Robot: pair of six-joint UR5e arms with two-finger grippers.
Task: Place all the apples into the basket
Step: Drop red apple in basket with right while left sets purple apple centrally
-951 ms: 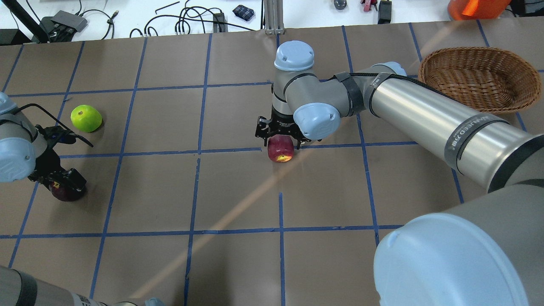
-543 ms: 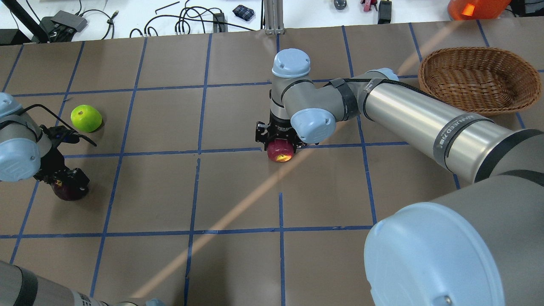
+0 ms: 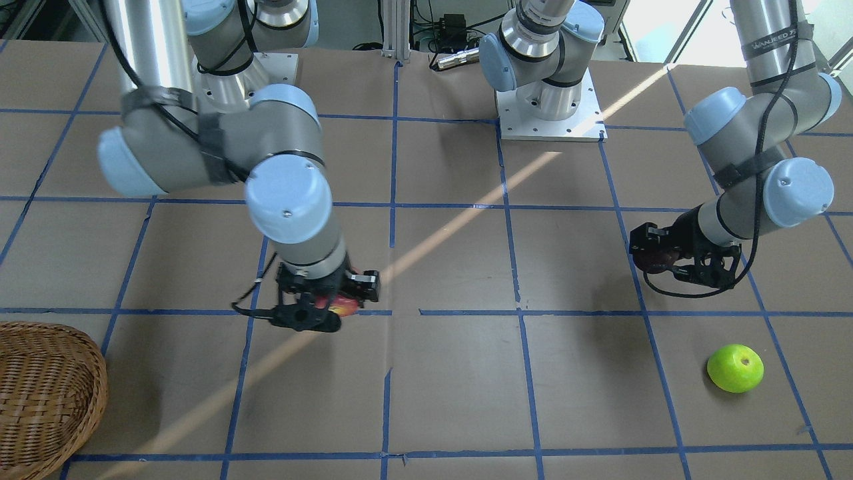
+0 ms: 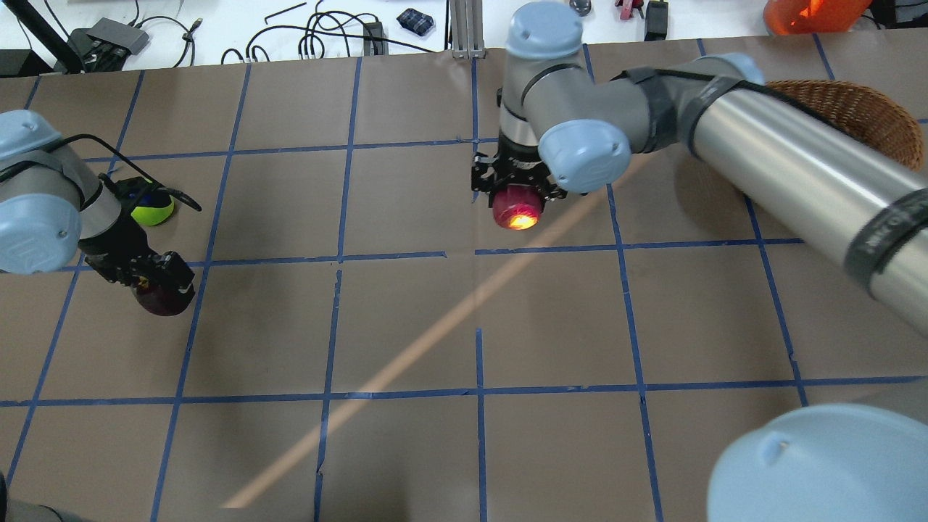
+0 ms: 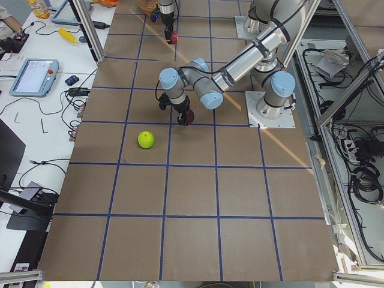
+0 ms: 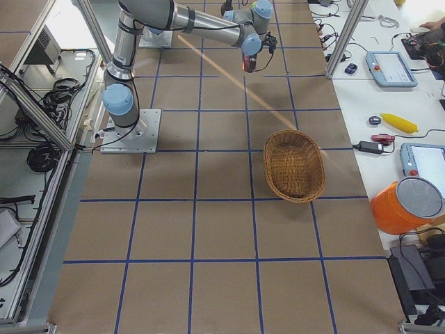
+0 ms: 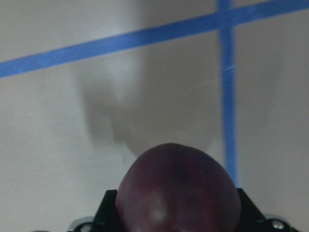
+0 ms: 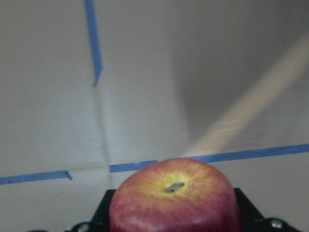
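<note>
My right gripper (image 4: 516, 197) is shut on the red apple (image 4: 515, 209), which hangs above the table's middle with its yellow patch facing sideways; the right wrist view shows that red apple (image 8: 175, 198) at the bottom. At the left, my left gripper (image 4: 161, 288) is shut on the dark purple apple (image 4: 165, 299), also seen close up as the purple apple (image 7: 178, 193) off the paper. The green apple (image 3: 735, 367) lies on the table beyond the left gripper, half hidden overhead. The wicker basket (image 4: 859, 109) stands at the far right, partly behind the right arm.
Brown paper with a blue tape grid covers the table. A white bench with cables (image 4: 319, 32) and an orange container (image 4: 805, 11) lies past the far edge. The right arm's elbow (image 4: 819, 464) fills the near right corner overhead.
The right gripper has risen and shifted toward the far right with the red apple. The left gripper has lifted the purple apple and moved right, now partly covering the green apple overhead.
</note>
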